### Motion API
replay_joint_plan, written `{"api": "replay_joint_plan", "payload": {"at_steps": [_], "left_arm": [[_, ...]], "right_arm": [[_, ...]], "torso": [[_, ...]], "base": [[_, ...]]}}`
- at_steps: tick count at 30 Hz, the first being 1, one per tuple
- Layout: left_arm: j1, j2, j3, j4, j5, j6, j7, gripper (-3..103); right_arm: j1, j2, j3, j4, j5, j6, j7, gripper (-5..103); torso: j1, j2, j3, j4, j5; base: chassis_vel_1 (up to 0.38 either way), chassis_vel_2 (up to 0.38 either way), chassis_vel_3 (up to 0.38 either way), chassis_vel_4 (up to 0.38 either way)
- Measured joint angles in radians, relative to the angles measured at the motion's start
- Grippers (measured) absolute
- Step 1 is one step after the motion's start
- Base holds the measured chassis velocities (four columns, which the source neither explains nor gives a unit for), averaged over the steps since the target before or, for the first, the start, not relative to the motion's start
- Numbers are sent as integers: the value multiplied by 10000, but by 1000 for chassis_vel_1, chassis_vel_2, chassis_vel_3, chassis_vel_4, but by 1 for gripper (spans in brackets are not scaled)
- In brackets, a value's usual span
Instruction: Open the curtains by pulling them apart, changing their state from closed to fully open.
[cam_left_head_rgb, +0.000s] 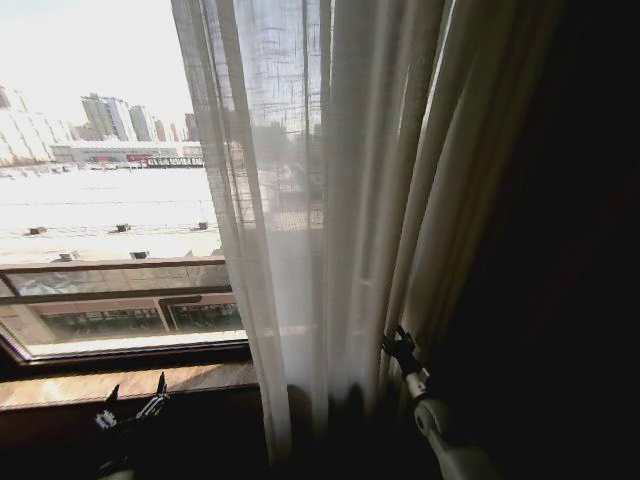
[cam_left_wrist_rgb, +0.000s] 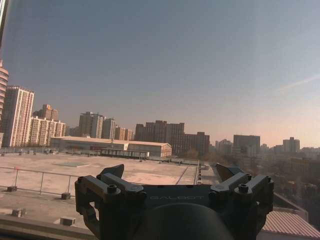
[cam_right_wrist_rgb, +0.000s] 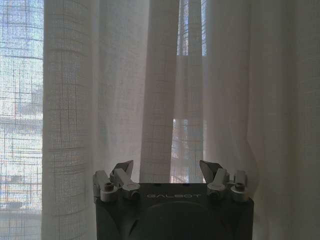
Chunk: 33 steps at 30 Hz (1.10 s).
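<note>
Right of centre in your head view, the curtains (cam_left_head_rgb: 300, 200) hang bunched into a thick column of sheer cream pleats — they run from the top of the picture down to the dark area below the sill. Everything to their left is bare window glass (cam_left_head_rgb: 100, 150) with rooftops and city buildings outside, so that side is uncovered. To the right of the fabric it's just deep shadow, and you can't make out what's there.

Your right gripper (cam_left_head_rgb: 400, 345) sits low at the right edge of the pleats, pointed up into the folds. From the right wrist view the right gripper (cam_right_wrist_rgb: 170, 172) has its jaws spread wide with fabric directly ahead of them — nothing is pinched between them, and whether the tips actually touch the cloth is hard to tell.

Your left gripper (cam_left_head_rgb: 132, 405) is down by the wooden window sill (cam_left_head_rgb: 120, 382), well apart from the curtains and pointing at the glass. In the left wrist view the left gripper (cam_left_wrist_rgb: 172, 177) also has its jaws open and holding nothing, facing the skyline and a flat roof outside.
</note>
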Motion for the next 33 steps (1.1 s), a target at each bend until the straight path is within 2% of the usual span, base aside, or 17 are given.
{"api": "replay_joint_plan", "payload": {"at_steps": [3,5,9,19,29,33], "left_arm": [[1,0,0,0,0,0,0,100],[0,0,0,0,0,0,0,100],[0,0,1,0,0,1,0,100],[1,-1,1,0,0,1,1,100],[0,0,0,0,0,0,0,100],[0,-1,1,0,0,1,0,100]], "right_arm": [[-160,0,62,96,-98,45,14,79],[-364,2,139,253,-168,79,53,91],[-536,11,214,432,-208,106,125,100],[-855,-17,285,710,-281,212,117,100],[-854,-5,314,678,-283,283,234,100],[-779,27,286,510,-197,534,238,100]], "torso": [[0,0,0,0,2],[1,0,0,0,1],[1,-1,0,1,2],[0,0,0,1,0],[0,0,0,0,7],[0,1,0,1,0]], "base": [[0,0,0,0],[0,0,0,0],[66,18,-49,-19],[214,125,-208,-127],[339,275,-331,-259],[361,328,-354,-319]]}}
